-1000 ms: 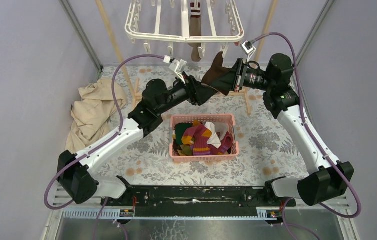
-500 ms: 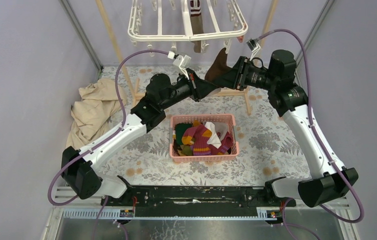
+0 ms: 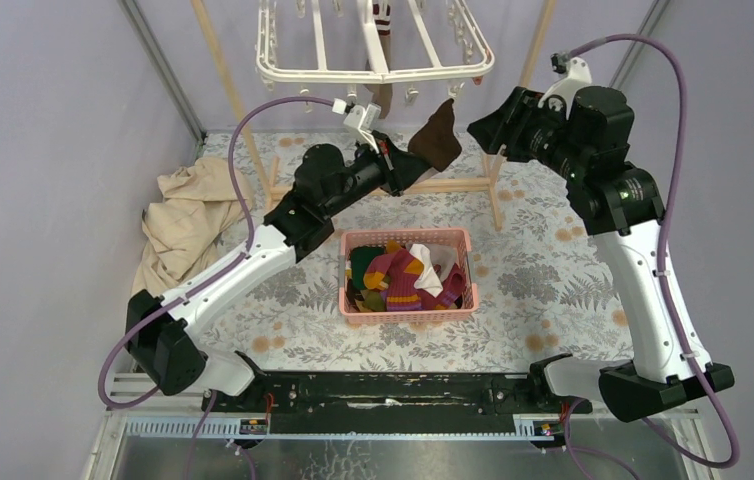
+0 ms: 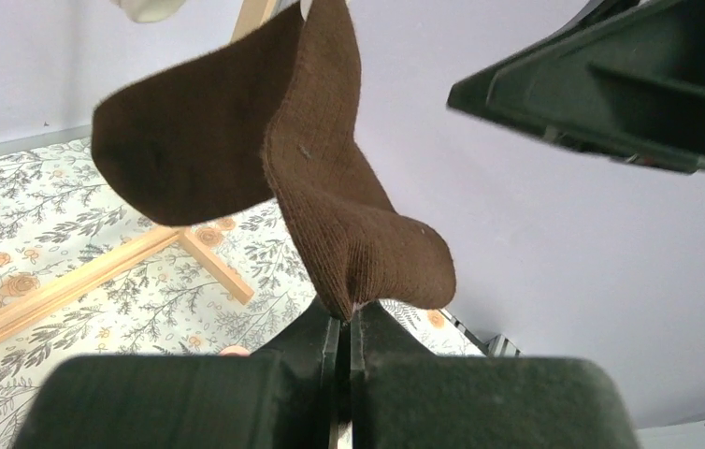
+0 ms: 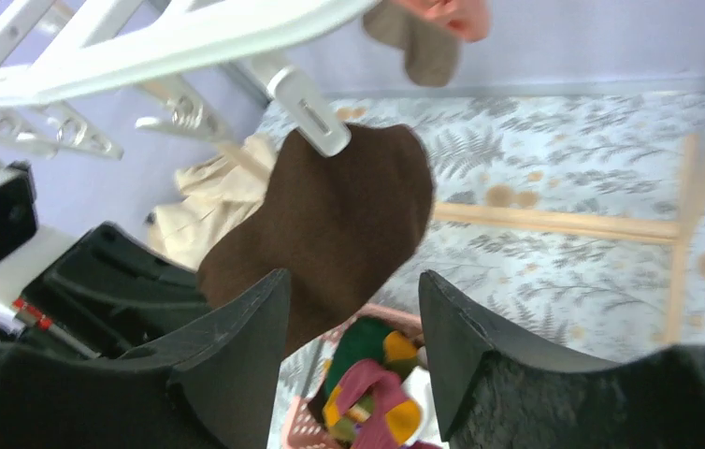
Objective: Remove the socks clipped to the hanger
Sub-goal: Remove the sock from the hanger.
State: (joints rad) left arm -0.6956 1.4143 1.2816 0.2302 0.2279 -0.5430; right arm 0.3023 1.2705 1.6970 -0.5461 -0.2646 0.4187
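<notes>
White-and-black arms (image 3: 243,270), purple cables (image 3: 235,160)

Plain lilac walls (image 3: 43,150), floral-patterned tabletop (image 3: 533,270), light wooden pole frame (image 3: 224,80)

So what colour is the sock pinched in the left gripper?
Plain dark brown sock, clearest in the left wrist view.

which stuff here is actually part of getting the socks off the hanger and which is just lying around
Job: hanger; brown sock clipped to it and held by left gripper; striped sock; pink basket.
Lying about: beige cloth; wooden frame.
</notes>
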